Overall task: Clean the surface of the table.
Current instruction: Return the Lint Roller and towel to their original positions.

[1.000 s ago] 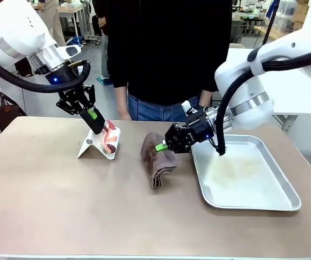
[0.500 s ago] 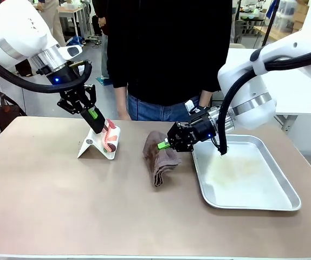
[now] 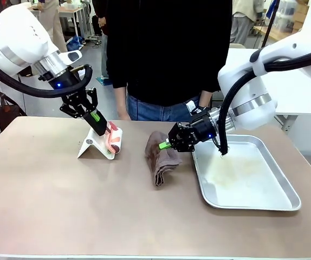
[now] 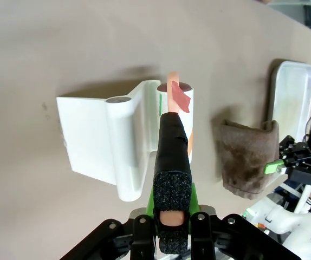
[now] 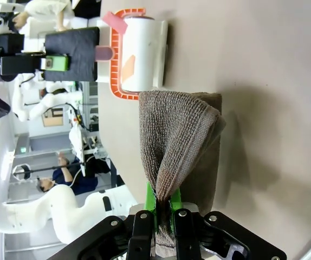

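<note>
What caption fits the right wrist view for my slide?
Right pincer shut on a brown towel held above the table, lint roller just beyond.
</note>
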`<state>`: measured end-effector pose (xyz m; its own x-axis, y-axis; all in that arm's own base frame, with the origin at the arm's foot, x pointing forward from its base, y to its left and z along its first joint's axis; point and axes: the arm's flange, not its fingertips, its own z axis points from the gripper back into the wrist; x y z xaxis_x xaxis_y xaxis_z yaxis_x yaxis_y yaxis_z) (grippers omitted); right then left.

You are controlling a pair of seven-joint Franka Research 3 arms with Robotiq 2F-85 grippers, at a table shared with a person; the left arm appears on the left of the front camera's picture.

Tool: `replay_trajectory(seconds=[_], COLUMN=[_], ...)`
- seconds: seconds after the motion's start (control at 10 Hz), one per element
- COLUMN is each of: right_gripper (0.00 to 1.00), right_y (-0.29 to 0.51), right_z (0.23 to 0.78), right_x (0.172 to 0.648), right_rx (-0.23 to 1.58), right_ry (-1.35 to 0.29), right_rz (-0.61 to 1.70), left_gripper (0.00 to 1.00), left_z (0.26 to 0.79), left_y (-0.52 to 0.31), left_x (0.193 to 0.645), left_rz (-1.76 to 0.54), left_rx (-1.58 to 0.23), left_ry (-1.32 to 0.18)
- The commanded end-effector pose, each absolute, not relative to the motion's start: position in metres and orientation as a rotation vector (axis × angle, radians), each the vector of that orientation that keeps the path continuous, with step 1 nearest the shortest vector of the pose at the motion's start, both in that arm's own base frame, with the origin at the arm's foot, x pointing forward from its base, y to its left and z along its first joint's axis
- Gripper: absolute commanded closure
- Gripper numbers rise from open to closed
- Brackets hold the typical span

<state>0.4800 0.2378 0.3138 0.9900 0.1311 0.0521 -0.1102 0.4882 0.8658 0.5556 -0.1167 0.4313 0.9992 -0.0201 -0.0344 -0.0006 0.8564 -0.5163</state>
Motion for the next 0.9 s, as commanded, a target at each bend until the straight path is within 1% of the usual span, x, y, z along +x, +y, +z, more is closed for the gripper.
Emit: replay_trajectory(seconds=[0.0,0.6,0.8], right_gripper=[0.89,0.89,0.89], right_y=[0.239,0.225,0.22], right_z=[0.314,0.317,0.317], right_x=[0.483,0.487,0.487], right_rx=[1.066,1.069,1.004], right_ry=[0.016,0.0,-0.021], right_rz=[0.102,0.064,0.045], left_gripper=[0.78,0.78,0.78], left_z=[0.424,0.415,0.41], left_y=[-0.112,-0.078,-0.077], left_x=[0.55,0.544,0.544], left_rz=[-0.017,-0.052,-0.046], left_rx=[-0.612,-0.695,-0.697], left_ry=[-0.002,-0.019,-0.017])
